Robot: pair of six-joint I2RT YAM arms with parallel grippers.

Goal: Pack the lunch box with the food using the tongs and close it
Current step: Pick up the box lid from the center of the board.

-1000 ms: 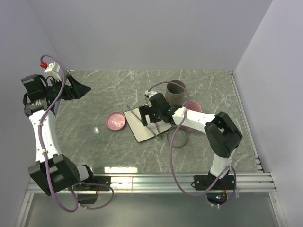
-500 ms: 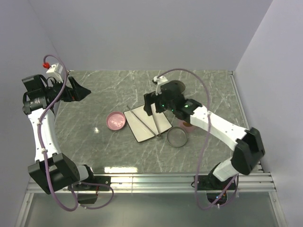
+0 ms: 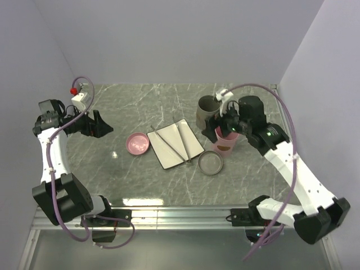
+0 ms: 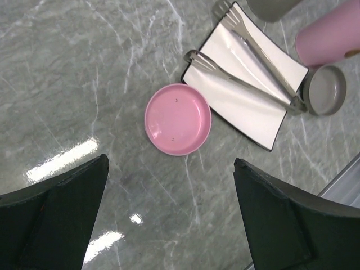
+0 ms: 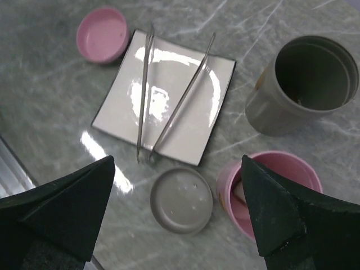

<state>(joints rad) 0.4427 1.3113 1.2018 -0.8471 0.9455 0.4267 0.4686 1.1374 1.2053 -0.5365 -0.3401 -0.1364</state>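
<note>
The thin silver tongs (image 5: 143,84) lie on a white square plate (image 5: 185,135) at mid-table, with their arms spread in a narrow V (image 3: 169,145) (image 4: 247,83). The lunch box stands open as a pink container (image 5: 281,169) and a grey container (image 5: 304,84). A pale piece of food (image 5: 243,194) shows inside the pink one, half hidden by my finger. My right gripper (image 5: 177,159) (image 3: 228,121) hangs open above the pink container. My left gripper (image 4: 170,162) (image 3: 100,125) is open and empty, high over the table's left side.
A pink lid (image 4: 178,119) lies just left of the plate. A grey lid (image 5: 181,199) lies in front of the plate, beside the pink container. Walls close in the table at the back and on both sides.
The right arm has swung from over the plate to the right, above the pink container. The left gripper has shifted slightly towards the middle. Both grippers have stayed open.
</note>
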